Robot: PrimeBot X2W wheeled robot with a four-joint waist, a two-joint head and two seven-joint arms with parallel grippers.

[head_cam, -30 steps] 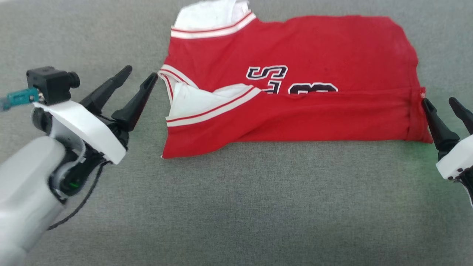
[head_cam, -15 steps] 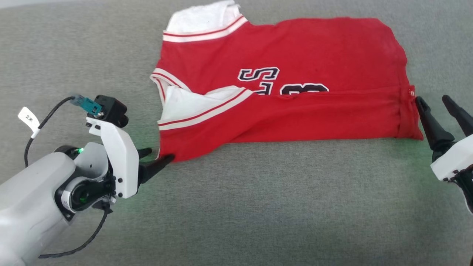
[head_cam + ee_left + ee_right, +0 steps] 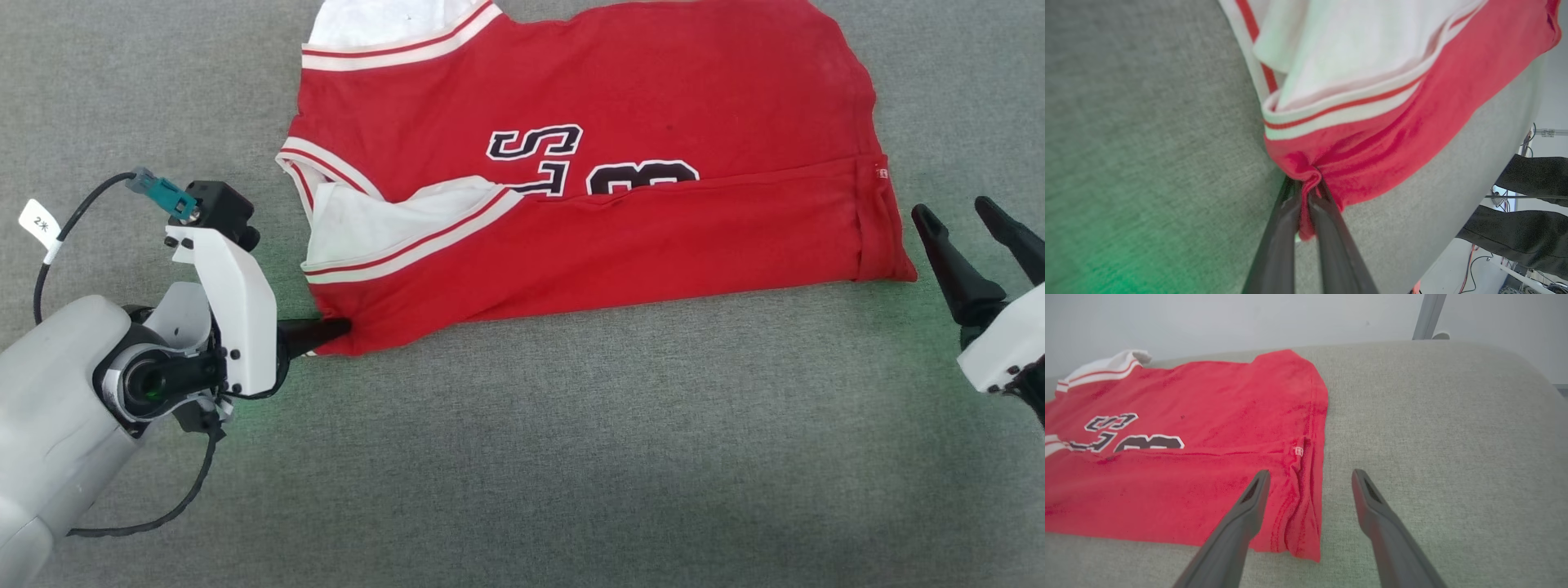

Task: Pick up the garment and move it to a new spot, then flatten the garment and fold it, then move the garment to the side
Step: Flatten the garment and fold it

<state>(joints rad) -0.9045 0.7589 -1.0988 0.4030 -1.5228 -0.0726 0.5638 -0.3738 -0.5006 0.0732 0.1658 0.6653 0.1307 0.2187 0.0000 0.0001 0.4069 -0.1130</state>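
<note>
Head view showed garment (image 3: 694, 237) lying partly folded on grey pad (image 3: 522, 457); left gripper (image 3: 339, 329) clenched on its near left corner; left wrist view had red fabric bunched between the fingers (image 3: 1282, 237); right gripper (image 3: 951, 207) spread wide, just off the right hem.

The setting is a robot test lab. A padded work surface (image 3: 522, 474) covered in plain grey cloth lies under both grippers. Ahead of the right gripper (image 3: 1310, 473), past the far edge of this surface, stand a bare white wall (image 3: 1229, 318) and a grey metal post (image 3: 1429, 314). To the right of the left gripper (image 3: 1306, 185) in its wrist view, beyond the surface edge, loose cables (image 3: 1472, 261) trail across a pale floor (image 3: 1447, 271).
</note>
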